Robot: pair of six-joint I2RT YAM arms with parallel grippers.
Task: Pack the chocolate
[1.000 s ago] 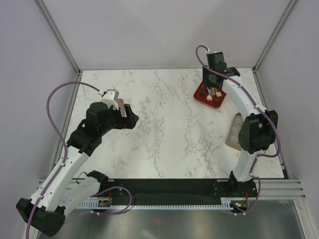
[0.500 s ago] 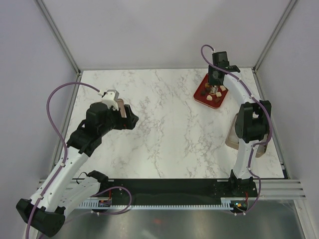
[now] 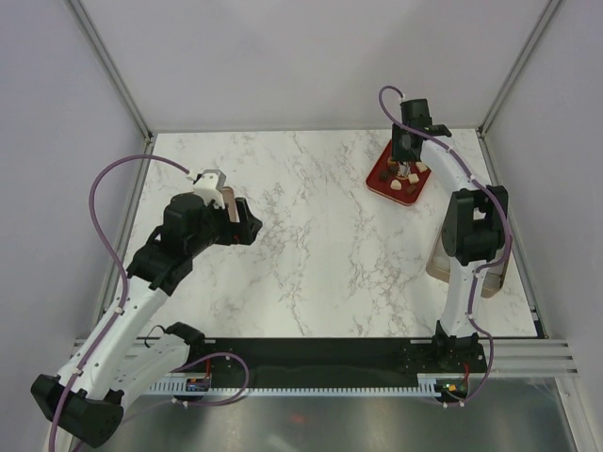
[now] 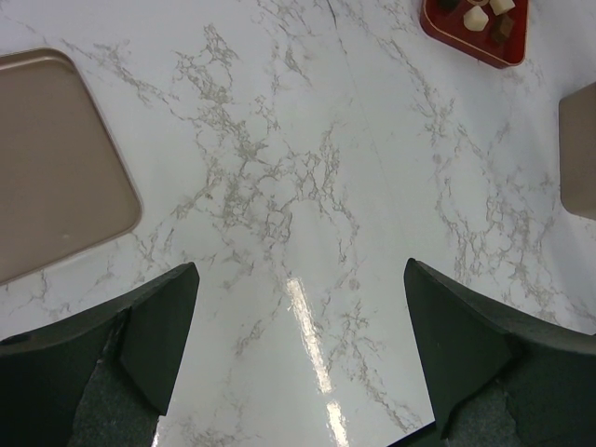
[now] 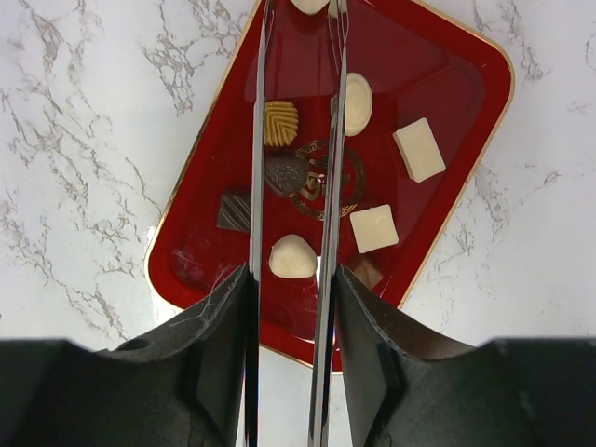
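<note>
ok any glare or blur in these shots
Left wrist view: a bright glare streak on the white marble table, rest sharp. Right wrist view: the red rectangular gold-rimmed tray and small cream and brown chocolates are crisp, no strong glare. Top external view: even light, soft shadows, chocolates tiny.

You have a white marbled tabletop (image 3: 320, 245) with grey veining, and three things lie directly on it. A red tray (image 3: 376, 180) with a gold rim sits near the far right corner, turned at an angle to the edges. A tan, round-cornered box piece (image 3: 439, 256) lies by the right edge, about midway along it and partly hidden. A second flat tan piece (image 4: 51, 158) lies toward the left side, well apart from the other two.
</note>
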